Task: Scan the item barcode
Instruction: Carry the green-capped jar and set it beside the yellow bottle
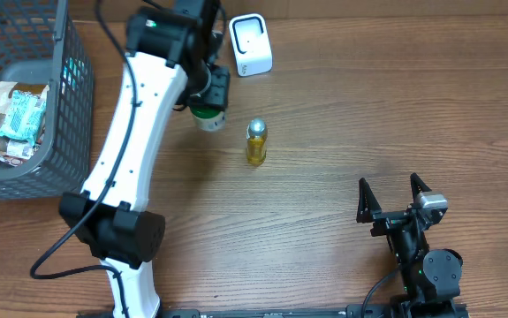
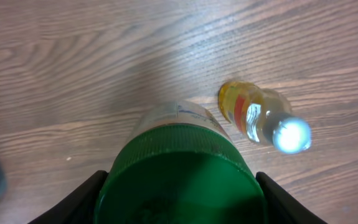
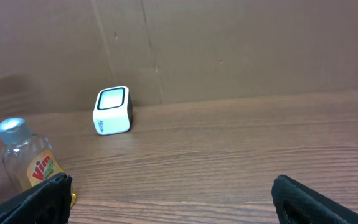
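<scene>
The left gripper (image 1: 208, 95) is clamped on a clear jar with a ribbed green plastic lid (image 2: 179, 180). There's one black finger (image 2: 82, 200) pressed on each side of the lid, right at the rim. The jar is toward the back of the wood-grain table (image 1: 368, 106), near the small white scanner cube (image 1: 250, 44) but not touching it. Can't tell if its base sits on the wood or hangs just off it. There's a faint printed line on its shoulder, way too blurry to read.

The scanner is glossy plastic with rounded corners and a dark-rimmed window on its face. The grey print under the window is too tiny for me to read.

Just beside the jar stands one little clear plastic bottle of yellow liquid (image 1: 255, 143), upright with a silver cap. Its yellow label says "Vim" in red.

The right gripper (image 1: 388, 184) is spread wide, holding nothing, down near the front of the table and well apart from the rest.

At the left edge there's one dark grey plastic basket (image 1: 59, 106) with crinkly snack packets (image 1: 19, 119) inside, one of them teal and white. I couldn't count them.

So that's one jar, one bottle, one scanner and one basket.
</scene>
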`<move>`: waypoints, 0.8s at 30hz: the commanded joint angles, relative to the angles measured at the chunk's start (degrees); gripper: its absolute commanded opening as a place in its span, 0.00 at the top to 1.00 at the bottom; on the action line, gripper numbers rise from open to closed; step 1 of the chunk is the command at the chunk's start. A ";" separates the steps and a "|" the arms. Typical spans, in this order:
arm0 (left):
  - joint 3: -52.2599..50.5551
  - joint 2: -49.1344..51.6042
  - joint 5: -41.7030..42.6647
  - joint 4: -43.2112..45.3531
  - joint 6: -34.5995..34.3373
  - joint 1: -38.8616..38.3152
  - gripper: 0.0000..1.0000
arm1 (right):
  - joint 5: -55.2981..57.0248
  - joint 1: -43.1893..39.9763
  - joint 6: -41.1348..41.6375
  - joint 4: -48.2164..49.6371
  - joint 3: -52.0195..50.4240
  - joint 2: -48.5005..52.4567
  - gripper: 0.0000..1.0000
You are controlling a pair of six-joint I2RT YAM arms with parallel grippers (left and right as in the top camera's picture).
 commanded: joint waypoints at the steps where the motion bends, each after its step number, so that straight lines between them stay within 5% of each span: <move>1: -5.07 0.13 -1.20 2.78 -1.18 -0.85 0.59 | 0.28 0.39 -0.24 0.33 -0.61 -0.46 0.00; 24: -24.44 0.13 -2.34 15.32 -3.89 -4.59 0.58 | 0.26 0.39 -0.24 0.33 -0.61 -0.46 0.00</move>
